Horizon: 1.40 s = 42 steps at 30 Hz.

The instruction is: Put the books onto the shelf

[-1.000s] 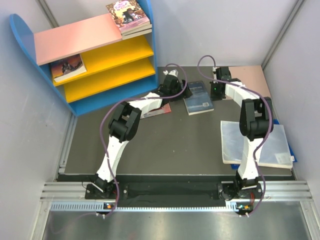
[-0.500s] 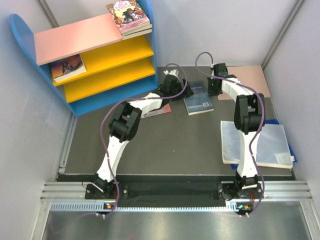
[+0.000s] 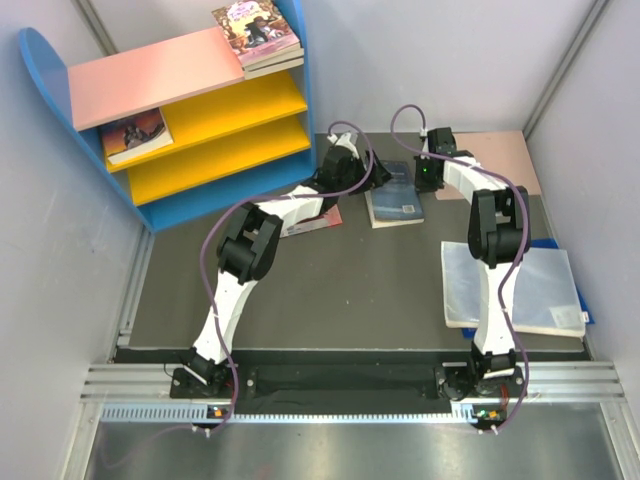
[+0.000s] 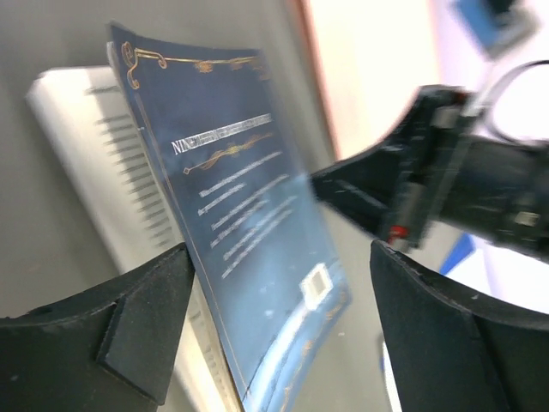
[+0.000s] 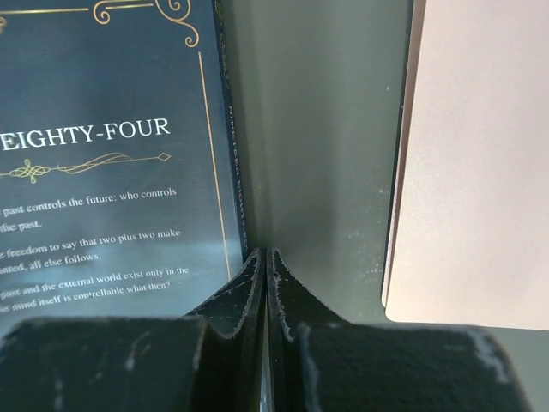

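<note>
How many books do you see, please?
5: pink book and one beneath atop the shelf, brown book on its yellow board, navy book, red book on the table; more possibly hidden.

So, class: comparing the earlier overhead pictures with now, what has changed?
The right arm shifted its elbow left; the shut right end effector nudged the navy book slightly left, between the fingers of the open left end effector. Nothing gripped yet. Shelf, shelved books and pad stayed put.
</note>
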Motion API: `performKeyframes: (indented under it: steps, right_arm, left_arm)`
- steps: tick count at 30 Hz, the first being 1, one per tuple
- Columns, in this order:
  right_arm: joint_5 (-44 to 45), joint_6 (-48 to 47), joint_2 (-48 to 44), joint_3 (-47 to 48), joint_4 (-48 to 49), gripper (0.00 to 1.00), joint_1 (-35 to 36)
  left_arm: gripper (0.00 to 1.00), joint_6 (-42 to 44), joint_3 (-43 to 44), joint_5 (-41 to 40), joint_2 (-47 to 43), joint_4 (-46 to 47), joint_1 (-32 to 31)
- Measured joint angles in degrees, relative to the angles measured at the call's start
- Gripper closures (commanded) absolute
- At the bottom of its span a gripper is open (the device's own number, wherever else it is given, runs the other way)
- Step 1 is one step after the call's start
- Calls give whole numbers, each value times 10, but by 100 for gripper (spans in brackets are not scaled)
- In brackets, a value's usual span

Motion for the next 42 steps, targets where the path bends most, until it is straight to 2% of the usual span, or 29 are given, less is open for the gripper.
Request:
performKeyframes:
  steps: [5,12,15,16,19,20,22,26,29,33,35,36,38,39,42]
  right_arm:
    - [-3,0,-1,-3,5,100,0]
    - [-7,-1,-1,-4,7,100,0]
    - [-9,-3,-1,-4,7,100,0]
    - [-9,-3,-1,-5,9,100,0]
    - [-11,-5,-4,-13,17,100,0]
    - [-14,-4,-5,-15,19,100,0]
    - [-32,-3,-8,-22,25,100,1]
    - [-47,-4,-16,-40,38,100,3]
    - [-52,-5,-27,-60,50,100,3]
    - [-71,-4,-57,-106,54,90,1]
    - [-84,-3,-80,-136,52,76,-2]
    - [-92,-3,-93,-154,51,62,-5]
    - [-110,-8,-127,-196,52,48,-13]
    - [-134,-4,-150,-221,52,37,-22]
    - [-210,2,-222,-287,71,29,-50]
  left_arm:
    - [21,-6,0,32,0,40,-2]
    - [23,-5,3,28,9,17,-4]
    - [36,-7,2,28,17,14,-2]
    - [47,-7,2,28,19,14,-2]
    - [60,-10,1,34,25,15,3]
    - [69,-12,2,42,28,14,3]
    - [77,-14,7,60,43,3,0]
    - [100,-21,19,83,60,-7,-6]
    - [100,-21,17,90,60,-13,-5]
    - [100,-21,-24,101,42,15,-2]
    - [100,-18,-55,110,24,23,-1]
    - [100,-16,-66,116,16,23,0]
    - [100,-5,-92,134,-4,21,2]
    - [100,-2,-101,143,-12,20,3]
    - [100,9,-133,179,-42,27,7]
